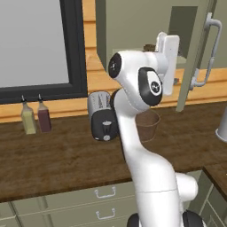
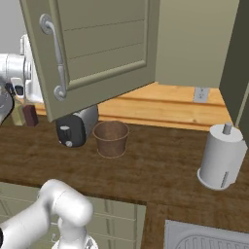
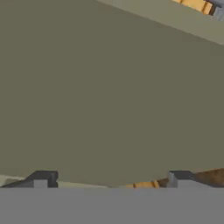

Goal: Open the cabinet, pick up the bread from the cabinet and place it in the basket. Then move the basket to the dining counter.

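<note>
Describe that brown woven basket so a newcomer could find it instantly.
Start at the long dark wood counter under the open olive-green cabinet door. Beside the silver toaster, near the back wall, stands the basket. It alone is round, brown and open-topped, tapering toward its base; the toaster is boxy metal, and the paper towel holder farther along is pale grey.

Hand view: flat olive-green cabinet (image 3: 109,96) surface close up, spanning most of the frame. Gripper (image 3: 111,180) fingertips (image 3: 41,178) at the bottom stand wide apart, nothing between them. Orange wood strip (image 3: 194,4) at top right, another sliver between the tips.
</note>
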Tool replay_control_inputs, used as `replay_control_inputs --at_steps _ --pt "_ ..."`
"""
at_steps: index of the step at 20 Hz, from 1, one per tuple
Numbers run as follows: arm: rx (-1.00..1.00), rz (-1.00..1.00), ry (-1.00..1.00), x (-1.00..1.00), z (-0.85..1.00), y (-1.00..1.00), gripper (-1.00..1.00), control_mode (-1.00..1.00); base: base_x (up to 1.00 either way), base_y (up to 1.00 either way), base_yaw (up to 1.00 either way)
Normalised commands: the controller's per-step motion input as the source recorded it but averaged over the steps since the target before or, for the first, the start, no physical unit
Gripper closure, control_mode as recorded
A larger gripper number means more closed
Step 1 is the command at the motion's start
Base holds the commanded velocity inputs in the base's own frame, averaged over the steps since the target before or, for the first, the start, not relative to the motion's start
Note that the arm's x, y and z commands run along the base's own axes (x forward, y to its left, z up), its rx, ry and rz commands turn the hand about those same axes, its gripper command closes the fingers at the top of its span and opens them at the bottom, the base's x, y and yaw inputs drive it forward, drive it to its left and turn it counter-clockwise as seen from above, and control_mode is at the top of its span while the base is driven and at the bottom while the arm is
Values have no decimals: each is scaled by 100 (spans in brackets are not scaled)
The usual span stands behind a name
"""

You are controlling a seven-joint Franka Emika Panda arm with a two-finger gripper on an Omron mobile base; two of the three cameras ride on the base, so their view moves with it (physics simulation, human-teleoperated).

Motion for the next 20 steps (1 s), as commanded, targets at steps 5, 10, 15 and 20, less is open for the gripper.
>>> replay_control_inputs --at_steps 5,10,15,20 --pt "22 -25 -41 -15 -12 -99 -100 -100 0 0 0" --pt "18 -22 -33 -34 -2 -100 -100 -100 0 0 0" --pt "14 -17 -30 -10 -5 -94 -100 -100 0 0 0" --pt "8 -1 -29 6 -13 -19 -100 -100 0 0 0"
